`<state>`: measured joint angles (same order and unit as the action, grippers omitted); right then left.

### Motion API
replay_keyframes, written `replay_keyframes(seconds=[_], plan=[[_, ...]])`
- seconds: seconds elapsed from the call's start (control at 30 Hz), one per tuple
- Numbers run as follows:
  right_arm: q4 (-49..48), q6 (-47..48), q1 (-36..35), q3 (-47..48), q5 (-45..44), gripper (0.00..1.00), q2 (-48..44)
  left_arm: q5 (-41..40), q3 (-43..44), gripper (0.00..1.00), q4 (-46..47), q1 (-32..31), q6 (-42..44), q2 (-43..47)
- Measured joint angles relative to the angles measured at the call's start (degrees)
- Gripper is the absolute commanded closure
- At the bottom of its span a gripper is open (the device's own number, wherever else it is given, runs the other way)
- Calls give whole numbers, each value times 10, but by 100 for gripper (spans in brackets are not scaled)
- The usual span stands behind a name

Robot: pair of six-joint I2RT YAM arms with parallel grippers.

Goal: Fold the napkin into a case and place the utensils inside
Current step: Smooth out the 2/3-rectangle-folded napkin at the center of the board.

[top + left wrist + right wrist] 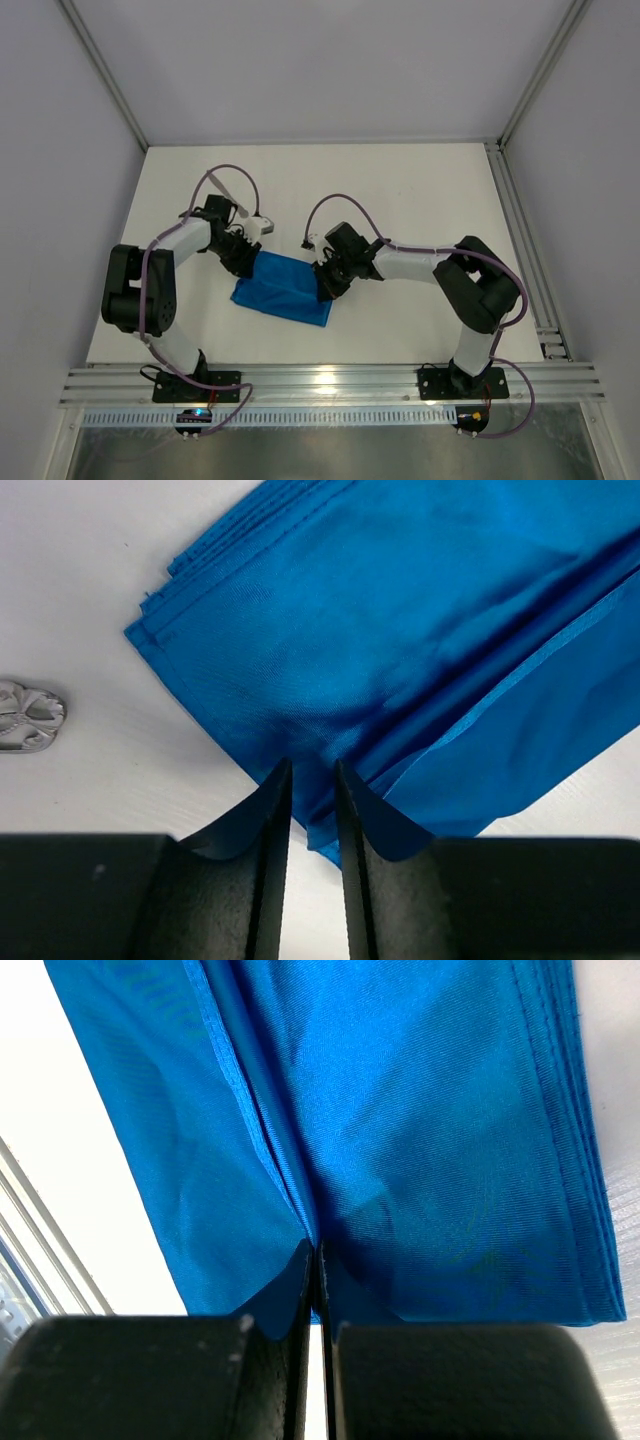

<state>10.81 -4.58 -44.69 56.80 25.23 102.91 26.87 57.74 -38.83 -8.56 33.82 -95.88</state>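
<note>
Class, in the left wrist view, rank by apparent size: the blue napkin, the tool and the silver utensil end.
1. napkin
2. left tool, enlarged by nearness to the camera, so its place is unsure
3. silver utensil end, clearly smallest

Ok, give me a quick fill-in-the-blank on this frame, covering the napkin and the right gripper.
The folded napkin is ___ in colour. The right gripper is ___ on one of its folds. It lies on a ___ table. Beside it the left wrist view shows a ___ utensil end.
Missing words: blue, shut, white, silver.
</note>
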Motion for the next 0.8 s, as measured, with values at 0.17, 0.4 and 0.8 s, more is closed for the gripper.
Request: replay_keyframes(seconds=[0.17,0.4,0.8], plan=[[2,0,0,3,0,96,0,-8,-9,79,4,0,2,-7],[9,-1,0,7,-3,96,0,-8,-9,78,7,0,-3,0],[12,-6,0,15,-2,96,7,-10,-8,62,1,-64,0,110]])
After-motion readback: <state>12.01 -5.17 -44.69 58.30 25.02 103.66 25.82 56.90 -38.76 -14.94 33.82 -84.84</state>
